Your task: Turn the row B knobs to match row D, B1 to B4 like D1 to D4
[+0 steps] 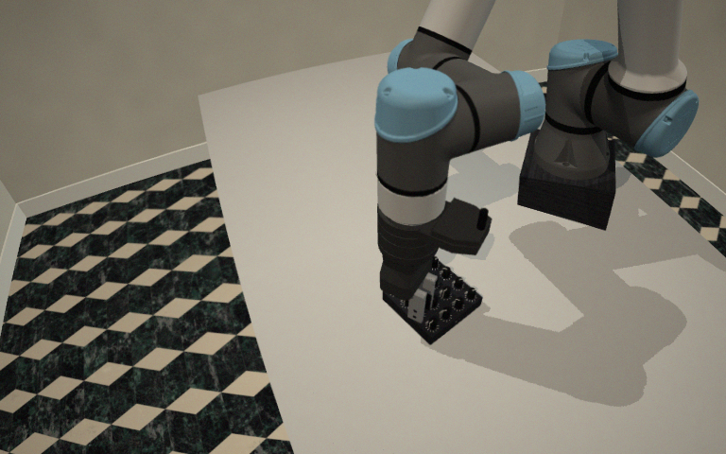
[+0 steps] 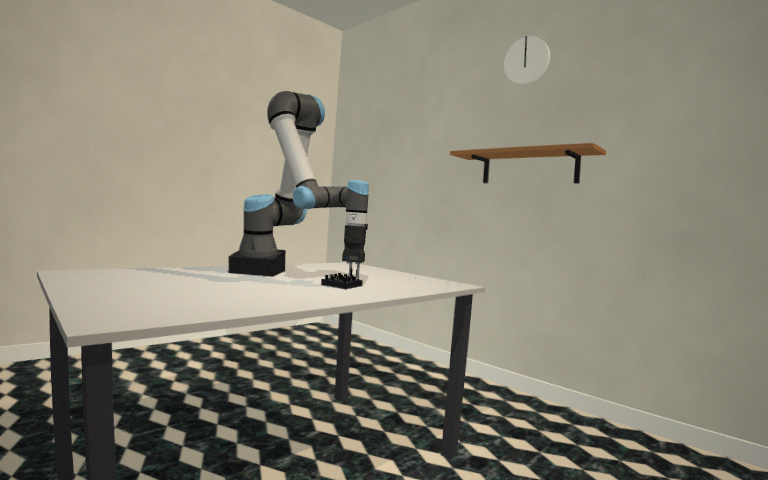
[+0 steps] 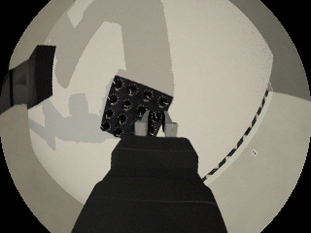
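The black knob box stands on the table, turned at an angle, with four rows of black knobs. My gripper points straight down over it, fingers partly apart. It is open around one knob near the box's right edge in the wrist view, with a gap seeming to show beside that knob. The fingers and gripper body hide some knobs. The socket and printed names cannot be made out, so I cannot tell which row this is. The white lines are too small to read surely.
The pale table carries the box and the arm's black base block. Neighbouring knobs stand close to the fingers. The arm's shadow falls across the table. A wall shelf is far off.
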Motion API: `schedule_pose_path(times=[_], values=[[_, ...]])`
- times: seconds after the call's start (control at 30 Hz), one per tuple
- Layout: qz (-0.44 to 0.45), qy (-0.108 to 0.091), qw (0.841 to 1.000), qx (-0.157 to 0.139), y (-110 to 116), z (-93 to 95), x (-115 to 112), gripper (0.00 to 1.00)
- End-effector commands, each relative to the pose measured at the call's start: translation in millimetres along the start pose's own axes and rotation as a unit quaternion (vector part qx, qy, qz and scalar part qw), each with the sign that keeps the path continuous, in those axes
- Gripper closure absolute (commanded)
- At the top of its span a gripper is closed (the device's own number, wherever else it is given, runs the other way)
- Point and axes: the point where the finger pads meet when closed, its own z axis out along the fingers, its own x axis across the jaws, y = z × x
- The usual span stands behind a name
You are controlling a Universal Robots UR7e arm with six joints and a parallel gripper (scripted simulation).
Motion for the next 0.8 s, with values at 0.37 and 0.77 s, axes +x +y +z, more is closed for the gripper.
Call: schedule_pose_path(times=[0.37,0.77], values=[[0.000,0.001,1.000,0.000,0.2,-0.4,0.4,0.54],[0.000,0.001,1.000,0.000,0.2,-0.4,0.4,0.70]])
